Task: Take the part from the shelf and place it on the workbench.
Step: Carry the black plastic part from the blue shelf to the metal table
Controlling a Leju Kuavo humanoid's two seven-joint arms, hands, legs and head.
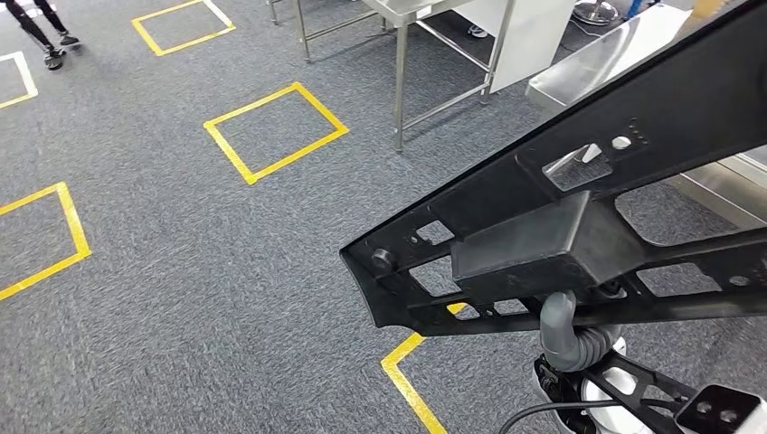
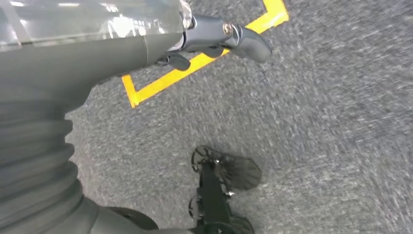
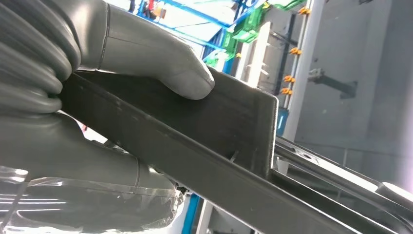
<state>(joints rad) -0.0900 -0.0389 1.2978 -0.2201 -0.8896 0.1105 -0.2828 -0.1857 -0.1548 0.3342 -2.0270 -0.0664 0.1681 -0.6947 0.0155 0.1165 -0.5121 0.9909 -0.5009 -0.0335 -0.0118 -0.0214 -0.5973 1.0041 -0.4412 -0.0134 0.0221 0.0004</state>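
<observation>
The part (image 1: 579, 208) is a long black plastic panel with cut-out windows and a boxy block at its middle. It hangs tilted above the carpet on the right of the head view. My right hand (image 1: 565, 334) grips it from underneath, grey fingers curling up against the block. In the right wrist view my right hand (image 3: 141, 53) presses its thumb on the flat face of the part (image 3: 229, 126). The steel workbench (image 1: 624, 41) lies beyond the panel's upper end. My left hand (image 2: 83, 63) hangs over the floor, its dark fingers (image 2: 243, 39) apart and holding nothing.
A steel-legged table frame (image 1: 402, 54) stands at the back centre. Yellow tape squares (image 1: 276, 131) mark the grey carpet, one corner near my feet (image 1: 407, 362). A person's feet (image 1: 50, 41) show at the far top left. Open carpet stretches to the left.
</observation>
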